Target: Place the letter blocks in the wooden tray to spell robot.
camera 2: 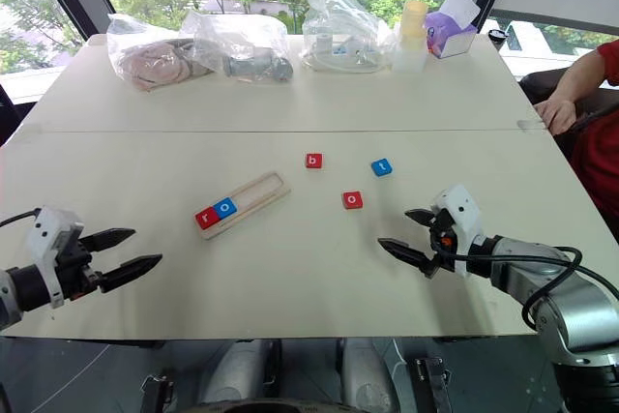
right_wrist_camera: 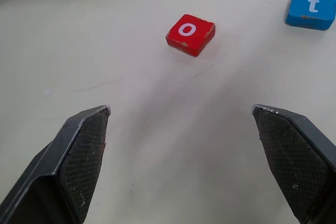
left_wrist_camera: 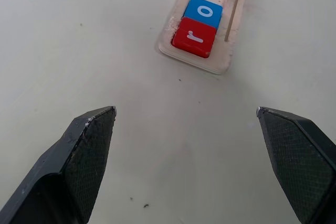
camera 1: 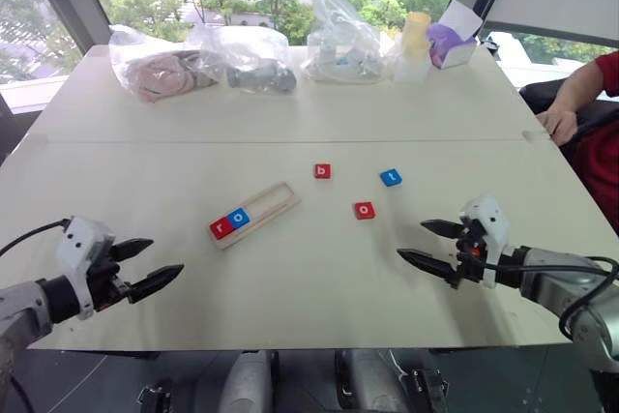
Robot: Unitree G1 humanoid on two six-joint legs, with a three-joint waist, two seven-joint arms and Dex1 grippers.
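Fingers of both grippers, left [camera 1: 145, 267] and right [camera 1: 430, 245], are gaping wide and empty; wooden tray [camera 1: 274, 202] is holding red r [camera 1: 221, 228] and blue o [camera 1: 238, 219].

Blocks: r [left_wrist_camera: 194, 37], o [left_wrist_camera: 203, 11], b [camera 1: 322, 171], o [right_wrist_camera: 190, 34], t [right_wrist_camera: 312, 9].

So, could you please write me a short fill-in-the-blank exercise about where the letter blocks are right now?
1. The wooden tray holds ____ blocks so far.
2. In the tray, the red r block sits beside a blue block bearing the letter ____.
3. The loose t block on the table is coloured ____.
4. Both the left claw and the right claw are ____, holding nothing.

Missing words: two; o; blue; open
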